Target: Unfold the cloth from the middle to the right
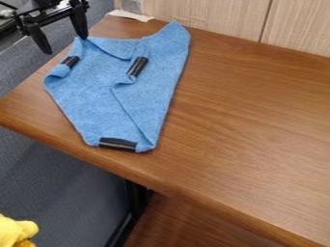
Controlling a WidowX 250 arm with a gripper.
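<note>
No text, label, number or sign can be read anywhere in the scene, near or far, left or right.

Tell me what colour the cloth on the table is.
The cloth is blue, as seen in the camera view.

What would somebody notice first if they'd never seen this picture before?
Probably the bright blue cloth, partly folded, with three black bands on it, lying on the left part of the brown wooden table. Next, the black gripper at the upper left, its fingers apart near the cloth's top-left corner. Then a fuzzy yellow thing in the bottom-left corner.
</note>
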